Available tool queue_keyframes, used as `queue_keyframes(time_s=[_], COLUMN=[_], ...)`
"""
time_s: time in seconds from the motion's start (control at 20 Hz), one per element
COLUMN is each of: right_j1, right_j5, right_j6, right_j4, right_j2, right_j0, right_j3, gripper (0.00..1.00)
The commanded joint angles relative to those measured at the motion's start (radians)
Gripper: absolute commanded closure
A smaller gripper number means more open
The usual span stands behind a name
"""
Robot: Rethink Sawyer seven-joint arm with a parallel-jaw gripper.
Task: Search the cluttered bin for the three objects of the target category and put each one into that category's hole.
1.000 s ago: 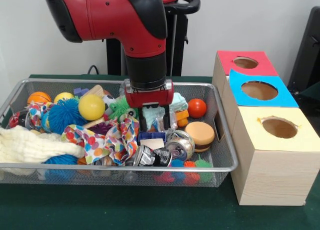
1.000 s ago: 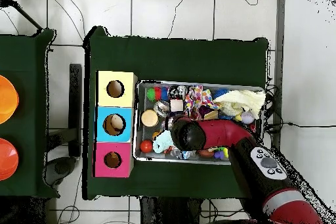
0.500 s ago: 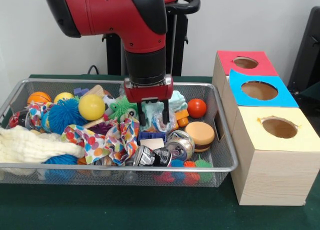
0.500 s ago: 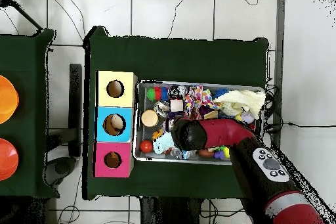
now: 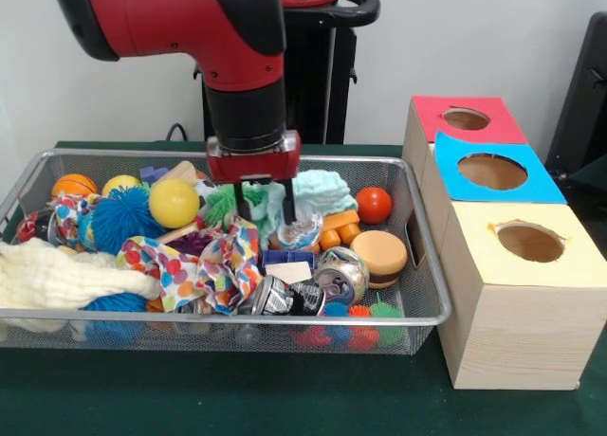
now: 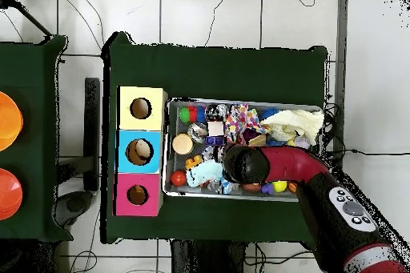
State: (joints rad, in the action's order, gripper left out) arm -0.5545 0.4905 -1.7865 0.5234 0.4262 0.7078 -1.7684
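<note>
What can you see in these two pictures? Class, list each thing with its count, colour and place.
Bin: 1, wire mesh, on the green table.
Boxes: 3, wooden, tops red, blue, yellow, each with a hole, beside the bin.
Toys: many, mixed colours, in the bin; among them a yellow ball, red ball, spotted cloth, cream cloth.
Gripper: 1, black fingers, open, over the bin's middle.

toys crowd the bin (image 5: 417,315); the three box holes (image 5: 529,241) stand unobstructed.
</note>
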Motion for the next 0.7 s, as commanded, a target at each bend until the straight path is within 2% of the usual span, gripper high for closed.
queue_keyframes(time_s=[0.05,0.4,0.7], right_j1=[0.015,0.048,0.044], right_j5=[0.176,0.225,0.246], right_j6=[0.306,0.376,0.340], right_j4=[0.068,0.109,0.111], right_j2=[0.082,0.115,0.131], right_j0=[0.093,0.148,0.143], right_j3=[0.002,0.052,0.056], gripper=[0.00,0.00,0.00])
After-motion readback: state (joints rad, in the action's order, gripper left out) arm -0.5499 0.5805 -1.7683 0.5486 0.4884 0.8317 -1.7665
